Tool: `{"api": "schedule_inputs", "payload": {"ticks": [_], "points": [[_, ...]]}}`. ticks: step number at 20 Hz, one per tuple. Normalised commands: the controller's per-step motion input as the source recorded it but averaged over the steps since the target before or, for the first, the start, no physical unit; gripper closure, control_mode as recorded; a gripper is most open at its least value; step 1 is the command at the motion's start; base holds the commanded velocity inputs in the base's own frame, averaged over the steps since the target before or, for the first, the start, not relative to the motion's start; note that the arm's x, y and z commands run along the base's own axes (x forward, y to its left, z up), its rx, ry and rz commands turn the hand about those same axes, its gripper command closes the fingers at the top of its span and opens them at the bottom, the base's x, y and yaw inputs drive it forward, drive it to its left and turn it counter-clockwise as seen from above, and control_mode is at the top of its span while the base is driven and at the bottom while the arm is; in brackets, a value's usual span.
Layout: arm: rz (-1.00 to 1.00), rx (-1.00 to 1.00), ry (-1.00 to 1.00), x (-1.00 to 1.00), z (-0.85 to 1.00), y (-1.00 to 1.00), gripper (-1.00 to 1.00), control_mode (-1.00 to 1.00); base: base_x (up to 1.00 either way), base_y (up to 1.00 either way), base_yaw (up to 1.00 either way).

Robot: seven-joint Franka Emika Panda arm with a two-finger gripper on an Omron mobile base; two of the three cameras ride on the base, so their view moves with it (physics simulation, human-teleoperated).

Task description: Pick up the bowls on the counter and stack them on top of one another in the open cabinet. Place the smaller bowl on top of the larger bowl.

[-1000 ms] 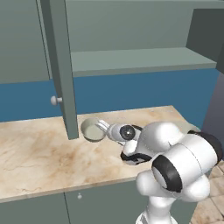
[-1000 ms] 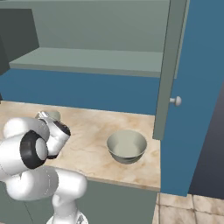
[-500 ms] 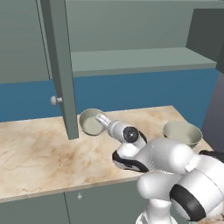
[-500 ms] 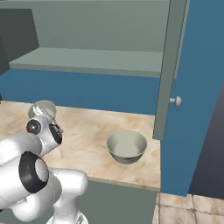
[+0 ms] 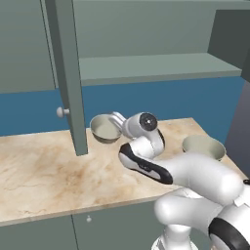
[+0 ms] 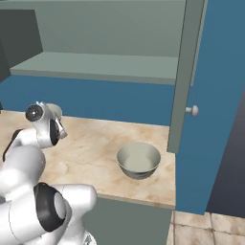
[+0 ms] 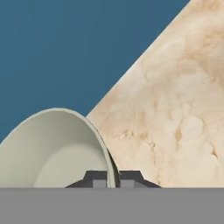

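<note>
My gripper point(image 5: 116, 122) is shut on the rim of the smaller bowl point(image 5: 104, 129), which hangs tilted a little above the counter point(image 5: 44, 171), just right of the open cabinet's door point(image 5: 68, 73). In the hand view the fingertips point(image 7: 97, 178) pinch the rim of this pale-inside bowl point(image 7: 57, 148), with the gripper point(image 7: 113, 177) over the counter point(image 7: 175, 109). The larger bowl point(image 5: 202, 146) stands upright on the counter to the right, also seen in the right base view as the larger bowl point(image 6: 139, 160). The cabinet shelf point(image 5: 146, 68) is above and behind.
A blue wall point(image 5: 185, 100) runs between counter and shelf. The cabinet door with its round knob point(image 6: 192, 111) hangs down beside the larger bowl. The shelf point(image 6: 95, 64) is bare. Grey-green cupboard fronts point(image 5: 39, 234) lie below the counter edge.
The gripper has lifted the smaller bowl off the counter and tilted it, staying shut on its rim. The arm's elbow has swung across to the right. The larger bowl has not moved.
</note>
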Motion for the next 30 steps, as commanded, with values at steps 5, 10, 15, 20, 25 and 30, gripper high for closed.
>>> {"api": "schedule_inputs", "payload": {"ticks": [5, 10, 15, 20, 25, 30], "points": [[0.0, 0.01, 0.0, -0.2, 0.16, -0.1, 1.0, -1.0, 0.0, 0.0, 0.0], [0.0, 0.04, 0.0, -0.88, 0.37, -0.38, 1.0, -1.0, 0.0, 0.0, 0.0], [-0.06, 0.01, 0.02, -0.63, 0.25, -0.45, 1.0, -1.0, 0.0, 0.0, 0.0], [-0.2, 0.0, 0.15, 0.05, 0.05, -0.64, 1.0, -1.0, 0.0, 0.0, 0.0], [-0.26, 0.0, 0.27, 0.22, 0.1, -0.7, 1.0, -1.0, 0.0, 0.0, 0.0], [-0.23, 0.01, 0.28, 0.15, 0.16, -0.8, 1.0, -1.0, 0.0, 0.0, 0.0]]}}
